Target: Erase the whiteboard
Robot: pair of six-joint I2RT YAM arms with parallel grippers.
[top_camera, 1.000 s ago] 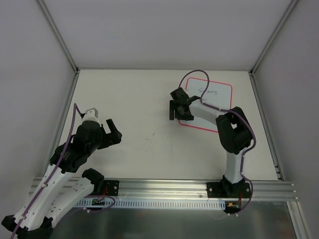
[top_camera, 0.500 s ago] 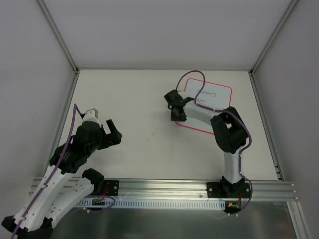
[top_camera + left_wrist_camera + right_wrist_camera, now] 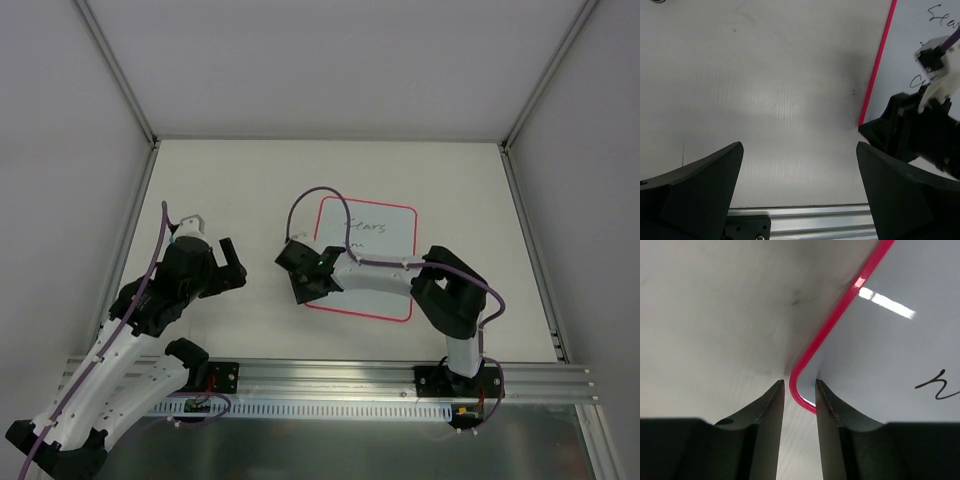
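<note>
Apart from a small object mostly hidden by the left arm, the pale tabletop (image 3: 230, 190) carries one thing, the whiteboard (image 3: 395, 240). It lies flat a little right of centre, between the two arms and closer to the near rail than to the far wall. Its red-bordered edges sit slightly askew to the tabletop's edges.

The right arm (image 3: 450, 300) reaches leftward from its base, low across the board's near part, because its business is at the board's near-left corner. The left arm (image 3: 150, 300) stands well apart on the left, angled towards the board but touching nothing. It looks to be on standby.

The right gripper (image 3: 800, 385) has its fingers drawn close together, with only a narrow gap. The wrist view shows the rounded red corner of the board running into that gap, so it seems to be pinching the board by this corner. Such an edge hold suits shifting or steadying the board, not wiping it.

The left gripper (image 3: 799, 147) is spread wide and empty, hovering over bare tabletop just left of the board's pink edge. From there it could pin the board down or take over.

The dark handwriting (image 3: 368, 228) runs from the far part of the board down to the near part, partly covered by the right arm but intact, so by my reading the erasing itself has not begun.
</note>
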